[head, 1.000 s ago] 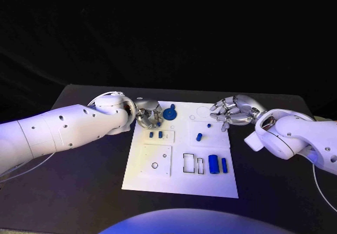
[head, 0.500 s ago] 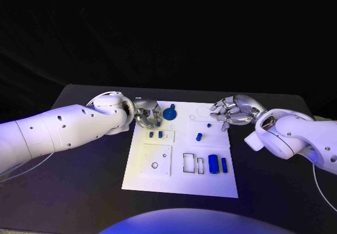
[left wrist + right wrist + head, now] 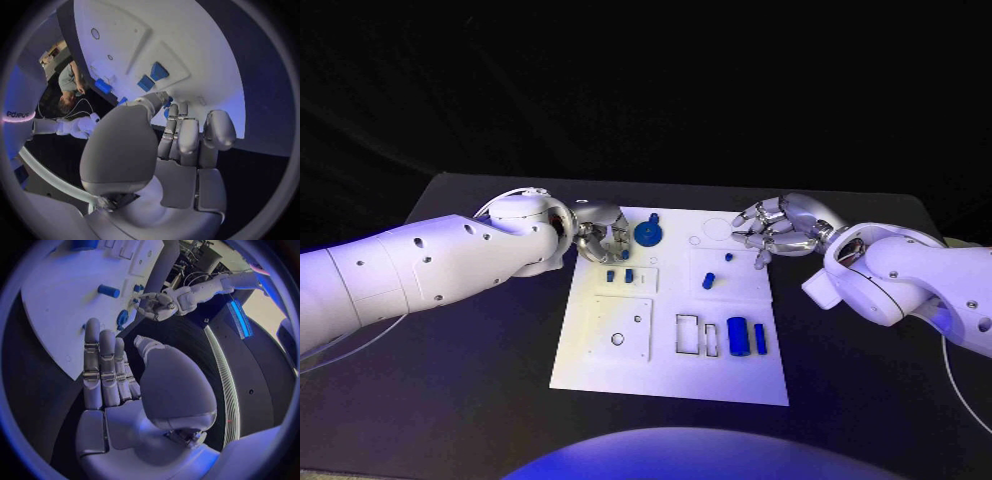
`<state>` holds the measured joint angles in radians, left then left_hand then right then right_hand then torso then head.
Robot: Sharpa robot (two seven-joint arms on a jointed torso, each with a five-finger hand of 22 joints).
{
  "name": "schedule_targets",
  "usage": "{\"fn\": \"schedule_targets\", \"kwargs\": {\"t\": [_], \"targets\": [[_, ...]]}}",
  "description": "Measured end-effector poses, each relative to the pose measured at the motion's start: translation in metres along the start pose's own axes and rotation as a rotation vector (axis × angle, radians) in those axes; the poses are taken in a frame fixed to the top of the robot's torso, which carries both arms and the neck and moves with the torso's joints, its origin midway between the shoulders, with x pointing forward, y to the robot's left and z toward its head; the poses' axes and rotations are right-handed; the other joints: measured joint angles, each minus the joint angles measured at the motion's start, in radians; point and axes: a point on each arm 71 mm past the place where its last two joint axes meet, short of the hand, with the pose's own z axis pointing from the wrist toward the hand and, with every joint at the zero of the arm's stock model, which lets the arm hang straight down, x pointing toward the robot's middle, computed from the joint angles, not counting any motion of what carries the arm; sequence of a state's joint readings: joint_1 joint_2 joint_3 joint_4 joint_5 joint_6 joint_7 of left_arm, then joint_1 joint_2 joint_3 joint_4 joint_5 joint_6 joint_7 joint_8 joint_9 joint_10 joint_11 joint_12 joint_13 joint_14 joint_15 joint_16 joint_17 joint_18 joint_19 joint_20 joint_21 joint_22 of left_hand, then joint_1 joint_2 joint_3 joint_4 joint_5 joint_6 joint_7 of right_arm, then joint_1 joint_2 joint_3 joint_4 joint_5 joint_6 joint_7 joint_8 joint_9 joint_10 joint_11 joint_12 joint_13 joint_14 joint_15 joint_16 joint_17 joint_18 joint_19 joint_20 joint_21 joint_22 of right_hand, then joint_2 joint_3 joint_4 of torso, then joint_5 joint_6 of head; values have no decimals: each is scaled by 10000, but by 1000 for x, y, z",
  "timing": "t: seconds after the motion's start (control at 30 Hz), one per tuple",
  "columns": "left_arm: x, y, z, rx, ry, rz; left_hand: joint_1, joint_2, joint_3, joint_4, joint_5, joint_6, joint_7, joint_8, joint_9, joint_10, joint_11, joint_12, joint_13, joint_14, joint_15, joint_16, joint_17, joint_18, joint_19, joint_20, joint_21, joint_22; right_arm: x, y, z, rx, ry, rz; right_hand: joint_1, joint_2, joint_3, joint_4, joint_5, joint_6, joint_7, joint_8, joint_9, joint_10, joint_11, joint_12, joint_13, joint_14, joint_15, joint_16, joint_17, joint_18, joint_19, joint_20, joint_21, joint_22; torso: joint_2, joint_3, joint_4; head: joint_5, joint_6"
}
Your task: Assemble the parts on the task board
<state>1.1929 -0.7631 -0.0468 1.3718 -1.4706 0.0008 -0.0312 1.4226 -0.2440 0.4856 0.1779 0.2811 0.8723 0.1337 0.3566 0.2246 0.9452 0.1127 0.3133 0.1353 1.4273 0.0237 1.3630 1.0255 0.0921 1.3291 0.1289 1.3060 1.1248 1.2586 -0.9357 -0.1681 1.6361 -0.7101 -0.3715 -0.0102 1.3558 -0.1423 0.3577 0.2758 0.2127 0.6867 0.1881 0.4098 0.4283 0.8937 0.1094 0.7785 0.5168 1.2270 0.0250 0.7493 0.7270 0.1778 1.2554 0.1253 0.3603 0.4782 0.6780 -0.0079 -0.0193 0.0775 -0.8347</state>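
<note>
Task board (image 3: 672,372) — no writing legible; both hands empty

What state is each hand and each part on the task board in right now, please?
left hand: fingers curled by the round part, grip unclear
right hand: fingers apart, holding nothing
round blue part: standing on task board
two blue cylinders: lying side by side

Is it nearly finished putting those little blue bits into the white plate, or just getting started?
Looks early. Several blue parts lie loose on the task board, and the rectangular slots beside them look open. The left hand is at the small blue peg beside the round blue piece near the far edge; whether it grips it is unclear. The right hand hovers open, holding nothing.
</note>
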Motion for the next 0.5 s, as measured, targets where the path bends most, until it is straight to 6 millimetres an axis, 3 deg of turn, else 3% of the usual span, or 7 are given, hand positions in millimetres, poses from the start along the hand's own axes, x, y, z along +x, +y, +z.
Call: {"fn": "schedule_targets", "kwargs": {"t": [0.3,0.5], "targets": [[0,2,-2,-41,-41,-32,0,0,0,0,0,0,0,0,11,-35,35,68,26,0,0,0,9,0,0,0,-39,-12,0,-1,0,15,-14,-4,0,0,0,0,0,3,3,0,0,5,4,0,-19,0,0,0,11,1,0,0,-33,-25,0,2,-1,6,5],[-7,12,-7,-246,-276,-278,0,0,-116,-59,0,-383,101,-351,-3,-463,80,194,73,-71,70,-56,-200,1,-164,19,-203,-285,-3,-3,1,70,-83,-25,84,-81,95,-95,0,5,-1,4,-26,-155,27,-171,-190,0,0,-116,73,0,16,-1,-130,-136,-2,2,-5,-1,34]]}}
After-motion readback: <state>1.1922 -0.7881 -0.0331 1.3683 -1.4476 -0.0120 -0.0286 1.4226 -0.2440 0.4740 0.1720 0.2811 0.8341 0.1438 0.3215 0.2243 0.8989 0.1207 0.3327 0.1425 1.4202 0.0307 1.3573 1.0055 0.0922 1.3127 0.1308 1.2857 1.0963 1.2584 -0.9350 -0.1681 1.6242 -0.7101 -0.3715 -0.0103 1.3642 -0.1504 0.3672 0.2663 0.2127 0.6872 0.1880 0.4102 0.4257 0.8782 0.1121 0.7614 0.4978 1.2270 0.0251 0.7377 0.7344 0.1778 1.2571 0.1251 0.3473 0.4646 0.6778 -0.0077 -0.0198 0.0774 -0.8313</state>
